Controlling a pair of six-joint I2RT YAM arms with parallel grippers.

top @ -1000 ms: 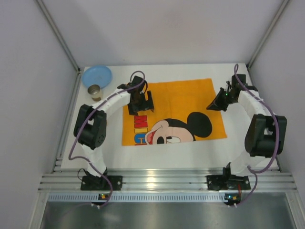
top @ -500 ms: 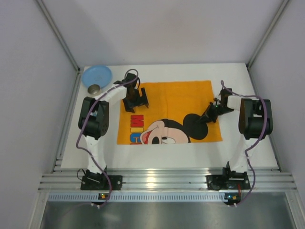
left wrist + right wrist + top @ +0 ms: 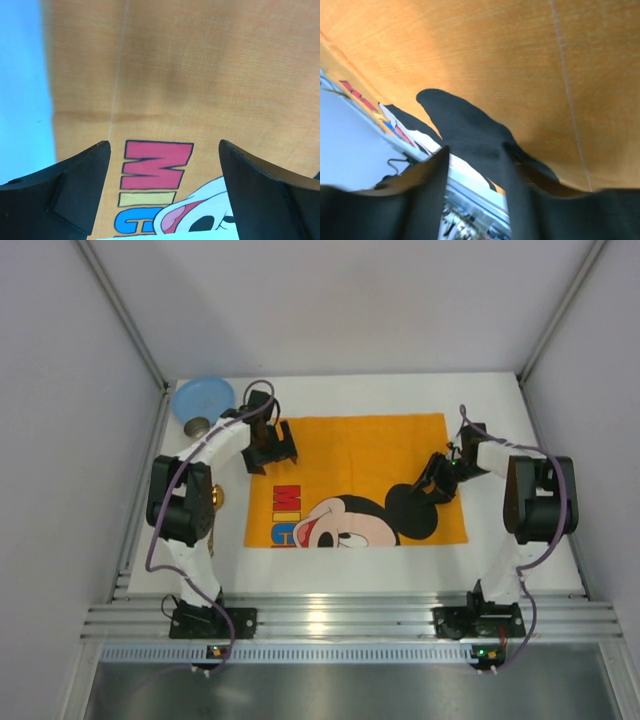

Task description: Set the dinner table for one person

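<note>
Shifted toward nine o'clock, the orange cloth lies beneath my left gripper, fingers spread wide; my right gripper stands slightly parted.

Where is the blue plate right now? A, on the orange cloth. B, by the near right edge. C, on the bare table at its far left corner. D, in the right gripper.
C: the plate sits on bare table in the far left corner, clear of the cloth.
</note>
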